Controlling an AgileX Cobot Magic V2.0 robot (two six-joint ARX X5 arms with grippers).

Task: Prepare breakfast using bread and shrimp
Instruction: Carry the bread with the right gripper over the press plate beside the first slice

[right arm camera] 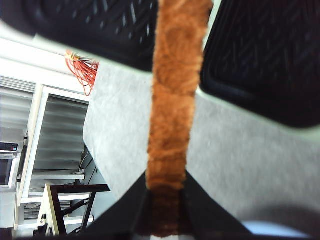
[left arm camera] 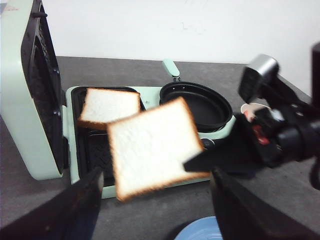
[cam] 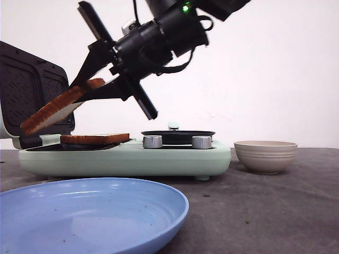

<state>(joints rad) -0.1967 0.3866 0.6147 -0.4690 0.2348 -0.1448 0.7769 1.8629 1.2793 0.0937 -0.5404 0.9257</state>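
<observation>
Behind the blue plate (cam: 90, 211), the right gripper (cam: 87, 90) pinches one tilted bread slice (cam: 53, 111) above the slice (cam: 95, 139) already on the sandwich maker (cam: 127, 159); level it before lowering onto the empty front half of the grill plate

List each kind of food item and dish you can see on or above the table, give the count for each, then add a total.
Bread slices: 2, one on the grill plate, one held in the right gripper above it
Blue plate: 1
Beige bowl: 1
Round black pan: 1
Total: 5
</observation>
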